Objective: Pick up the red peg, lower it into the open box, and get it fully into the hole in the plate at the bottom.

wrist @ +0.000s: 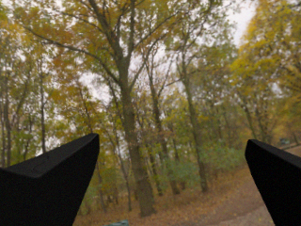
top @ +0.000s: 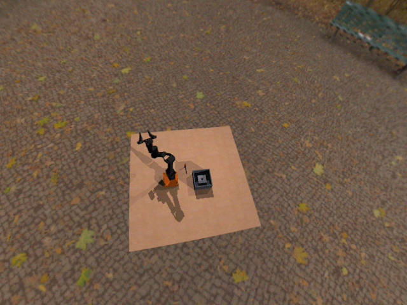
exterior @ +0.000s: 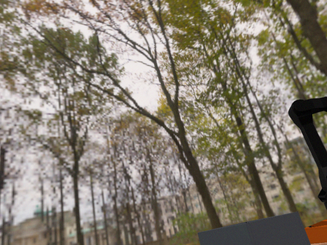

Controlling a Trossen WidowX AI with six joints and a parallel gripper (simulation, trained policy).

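Note:
The small red peg [top: 185, 164] stands on the tan mat in the top view, between the arm's base and the box; its lower part looks dark. The open dark grey box [top: 203, 187] [exterior: 253, 231] sits to the right of the arm's base. Inside it lies a light grey plate [top: 199, 180] with a small dark hole at its middle. My gripper [top: 144, 132] [wrist: 173, 144] is open and empty, raised high toward the back left, far from the peg and the box. The wrist view shows only the spread fingers and trees.
The arm stands on an orange base [top: 170, 180] [exterior: 317, 233] on the square tan mat [top: 223, 210]. The box's walls rise all around the plate. Leaf-strewn cobbles surround the mat, and a green bench [top: 371, 31] stands far off at the back right.

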